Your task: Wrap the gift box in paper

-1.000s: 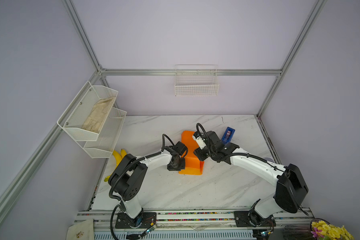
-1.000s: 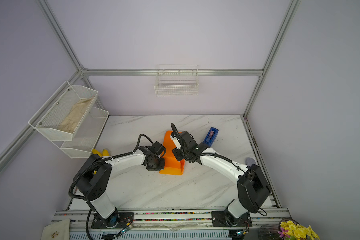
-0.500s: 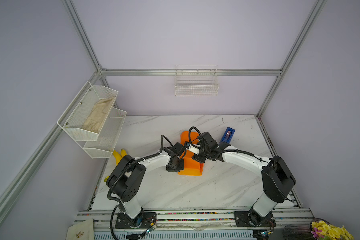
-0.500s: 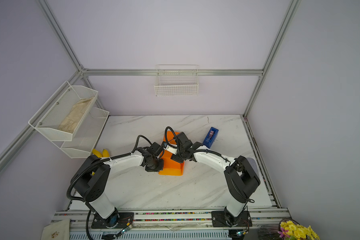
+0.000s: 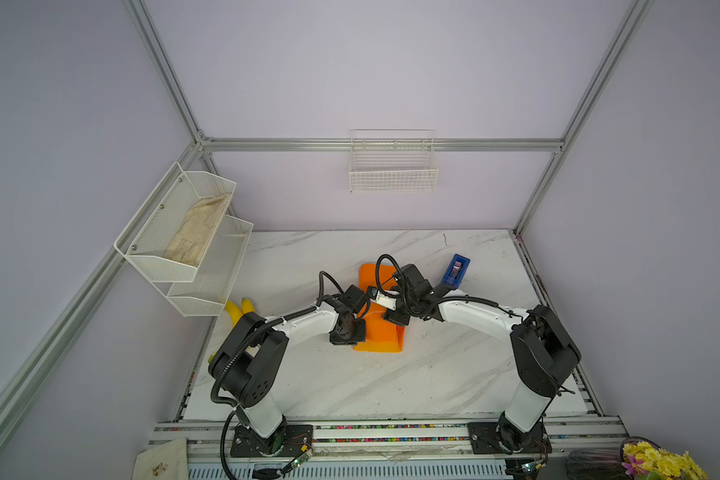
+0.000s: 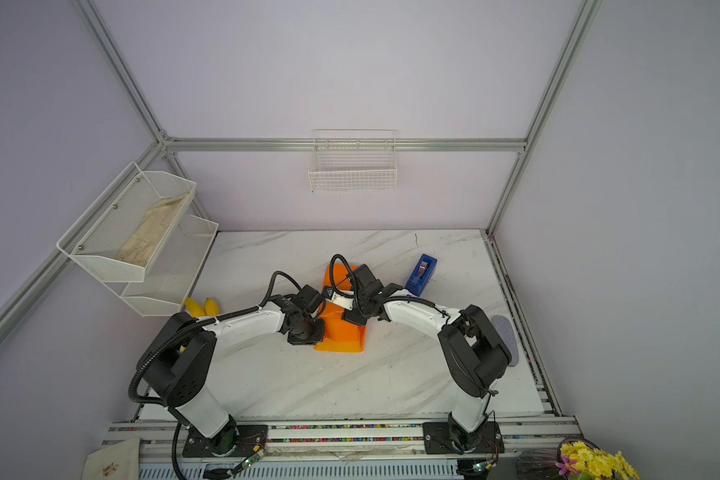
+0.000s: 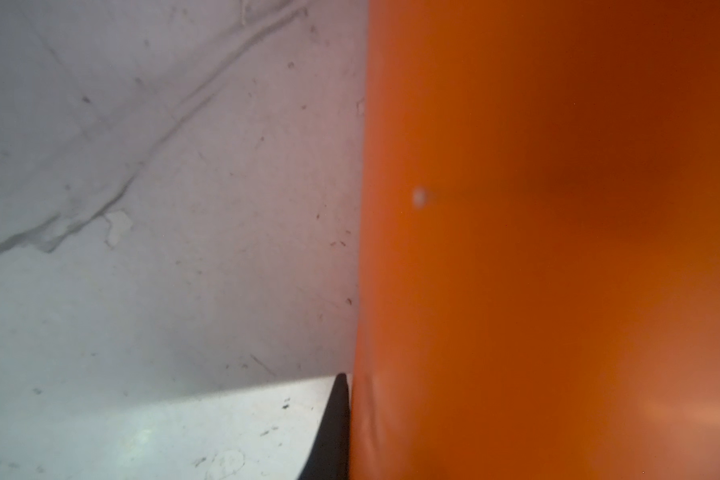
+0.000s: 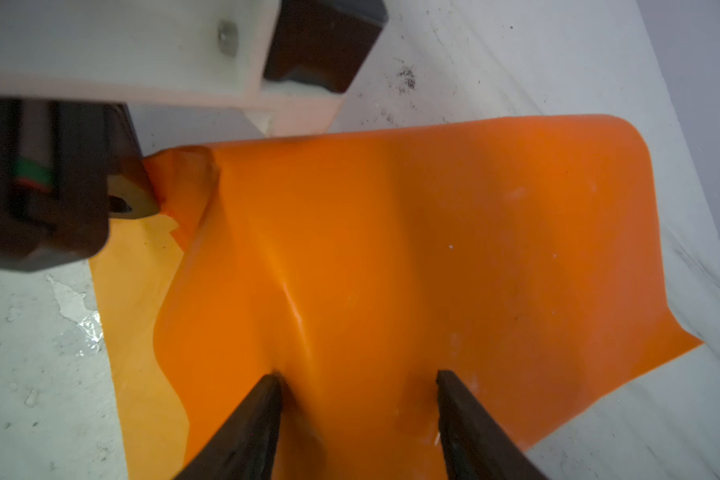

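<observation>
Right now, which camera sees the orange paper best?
The right wrist view: the orange paper fills the picture, with its folds and edges sharp. In both top views it looks small and is partly covered. The left wrist view shows only a blurry orange wall of it.

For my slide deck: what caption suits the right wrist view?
Right gripper, jaws apart, meets the draped orange paper; left gripper pinches a bunched corner.

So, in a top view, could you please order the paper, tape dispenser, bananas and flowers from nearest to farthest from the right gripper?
1. The paper, directly under the right gripper.
2. The tape dispenser, behind it, to the right.
3. The bananas, far left.
4. The flowers, front right corner.
</observation>
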